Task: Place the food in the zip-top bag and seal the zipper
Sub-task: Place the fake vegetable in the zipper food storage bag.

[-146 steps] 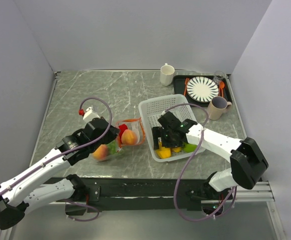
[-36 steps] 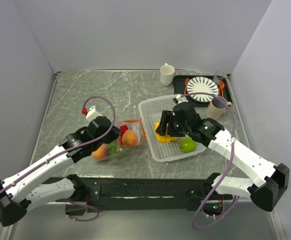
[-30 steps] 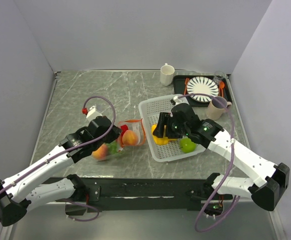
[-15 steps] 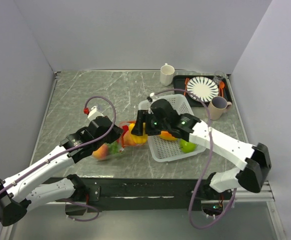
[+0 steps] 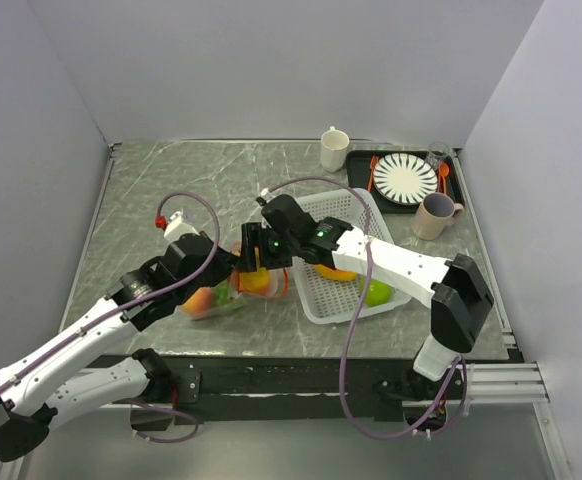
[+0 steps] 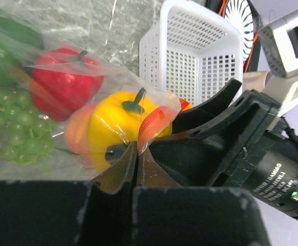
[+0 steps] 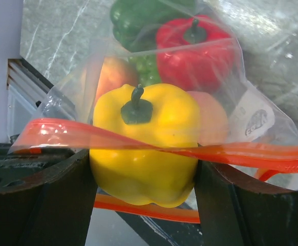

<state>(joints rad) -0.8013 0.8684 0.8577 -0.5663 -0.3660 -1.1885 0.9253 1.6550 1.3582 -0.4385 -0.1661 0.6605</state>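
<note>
The clear zip-top bag (image 5: 211, 297) lies on the table left of the white basket (image 5: 311, 215). My left gripper (image 5: 228, 272) is shut on the bag's orange-red zipper strip (image 6: 151, 123) and holds the mouth up. My right gripper (image 7: 145, 177) is shut on the yellow pepper (image 7: 144, 138), which sits in the bag's mouth between the two zipper strips (image 7: 231, 152). In the bag are a red pepper (image 7: 192, 51), a green pepper (image 7: 139, 20), two peaches (image 7: 213, 120) and green grapes (image 6: 11, 128). An orange piece (image 5: 333, 271) and a green apple (image 5: 376, 292) lie in the basket.
A white mug (image 5: 334, 149) stands at the back. A black tray (image 5: 361, 160) with a striped plate (image 5: 404, 180) and orange utensils is at the back right, with a beige mug (image 5: 433, 215) in front of it. Walls close in on the left, back and right.
My right arm has lifted the yellow pepper out of the basket and carried it left into the bag's mouth. My left gripper has kept hold of the bag's edge.
</note>
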